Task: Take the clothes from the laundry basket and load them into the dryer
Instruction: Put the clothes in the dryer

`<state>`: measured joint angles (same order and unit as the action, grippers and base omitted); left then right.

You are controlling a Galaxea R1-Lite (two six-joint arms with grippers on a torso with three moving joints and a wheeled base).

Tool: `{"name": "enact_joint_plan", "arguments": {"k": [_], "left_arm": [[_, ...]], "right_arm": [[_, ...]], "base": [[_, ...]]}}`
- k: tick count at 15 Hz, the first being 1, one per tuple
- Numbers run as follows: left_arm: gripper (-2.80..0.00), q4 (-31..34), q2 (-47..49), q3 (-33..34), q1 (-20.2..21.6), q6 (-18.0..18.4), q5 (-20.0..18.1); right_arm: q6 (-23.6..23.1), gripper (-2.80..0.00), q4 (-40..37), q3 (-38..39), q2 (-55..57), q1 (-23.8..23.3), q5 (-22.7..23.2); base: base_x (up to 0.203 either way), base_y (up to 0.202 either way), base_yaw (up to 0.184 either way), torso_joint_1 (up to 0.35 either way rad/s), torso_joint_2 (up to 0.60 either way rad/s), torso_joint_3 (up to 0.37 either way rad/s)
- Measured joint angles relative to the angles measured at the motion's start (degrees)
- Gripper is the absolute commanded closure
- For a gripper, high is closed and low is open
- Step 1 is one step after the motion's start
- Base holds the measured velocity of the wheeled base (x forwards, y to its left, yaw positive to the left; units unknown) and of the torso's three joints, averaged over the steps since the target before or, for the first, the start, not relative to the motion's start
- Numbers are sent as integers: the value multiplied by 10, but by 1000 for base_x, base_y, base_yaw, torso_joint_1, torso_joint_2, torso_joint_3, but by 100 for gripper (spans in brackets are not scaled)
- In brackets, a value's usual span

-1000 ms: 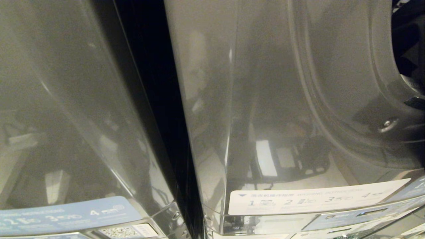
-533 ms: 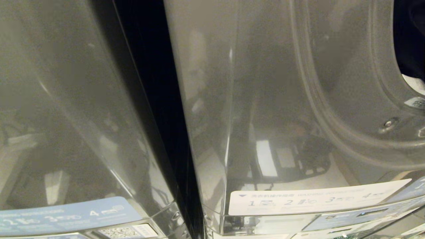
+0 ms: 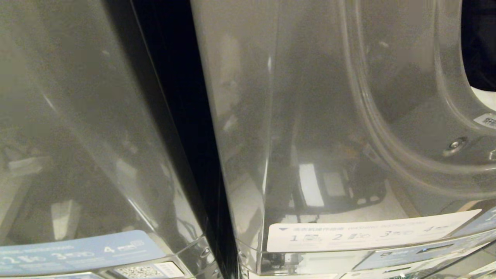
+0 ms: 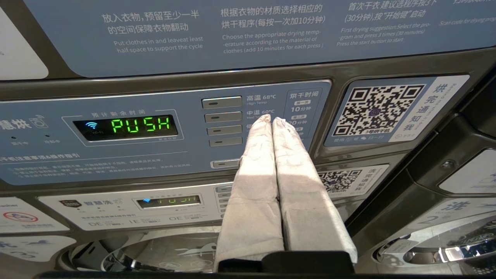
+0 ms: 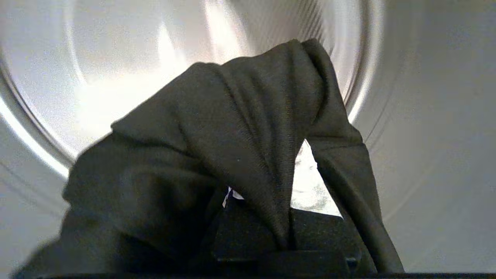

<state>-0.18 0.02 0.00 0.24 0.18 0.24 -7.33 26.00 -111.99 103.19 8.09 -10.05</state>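
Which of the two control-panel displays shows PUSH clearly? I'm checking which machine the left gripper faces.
The upper blue panel's display, bright green PUSH beside the left gripper; the white panel's display below is dim.

The shiny grey dryer front (image 3: 310, 116) is looking dim and blurry, with soft white light spots bouncing off it. The drum (image 5: 116, 77) is glowing bright, while the dark cloth (image 5: 240, 147) is staying shadowy.

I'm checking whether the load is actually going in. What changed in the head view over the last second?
In the head view, the dark garment and arm that filled the dryer opening at the upper right have gone from sight, leaving the opening dark. The right wrist view shows the right gripper shut on that garment before the drum. The machine fronts and the instruction label have not shifted.
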Motion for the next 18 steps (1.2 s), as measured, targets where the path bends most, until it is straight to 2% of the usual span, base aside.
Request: {"name": "enact_joint_plan", "arguments": {"k": [2,7,11,13,14,18], "left_arm": [[0,0,0,0,0,0,0],[0,0,0,0,0,0,0],[0,0,0,0,0,0,0],[0,0,0,0,0,0,0],[0,0,0,0,0,0,0],[0,0,0,0,0,0,0]], "right_arm": [[10,0,-8,-2,38,-1,-3],[91,0,-126,-4,69,-3,-3],[108,0,-199,-3,51,-2,0],[114,0,-205,-3,38,-2,-1],[112,-280,-208,-3,32,-1,-1],[107,-280,-255,-3,-3,-2,-1]], "base": [[0,0,0,0,0,0],[0,0,0,0,0,0],[0,0,0,0,0,0],[0,0,0,0,0,0],[0,0,0,0,0,0],[0,0,0,0,0,0]]}}
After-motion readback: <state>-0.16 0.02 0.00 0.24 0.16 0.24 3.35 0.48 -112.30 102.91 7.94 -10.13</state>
